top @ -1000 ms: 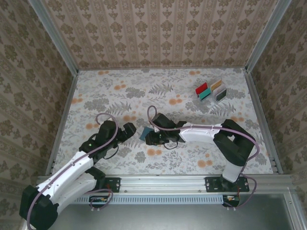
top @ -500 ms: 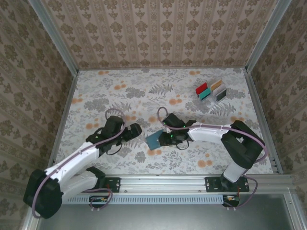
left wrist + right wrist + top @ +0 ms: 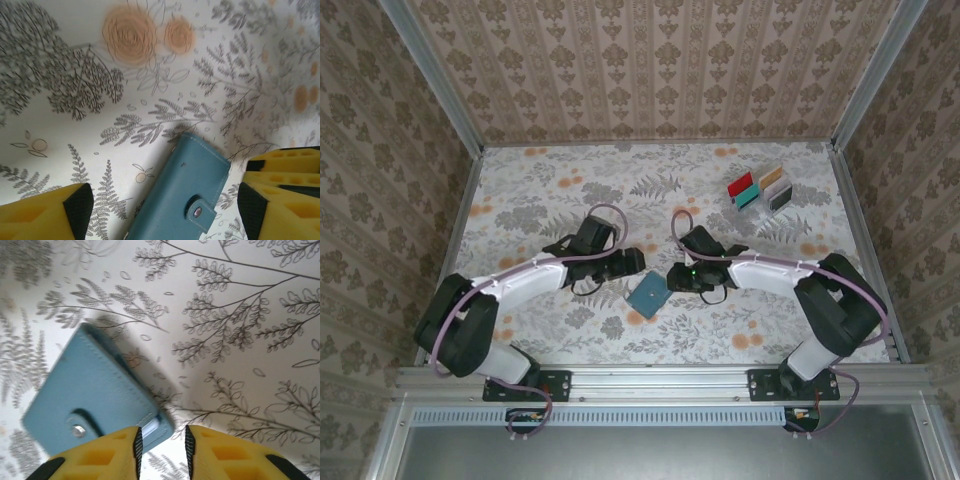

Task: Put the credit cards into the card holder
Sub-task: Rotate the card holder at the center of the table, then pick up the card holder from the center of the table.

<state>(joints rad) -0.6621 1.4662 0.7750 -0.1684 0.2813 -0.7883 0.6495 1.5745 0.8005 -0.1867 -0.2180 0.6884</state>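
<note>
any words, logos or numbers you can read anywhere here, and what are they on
No text can be read in any of the views.
card holder: plain teal cover with a metal snap; no brand or lettering shows in either wrist view.
credit cards, standing upright at the far right: too small to tell whether they carry any print.
table: a floral pattern, no writing.
</note>
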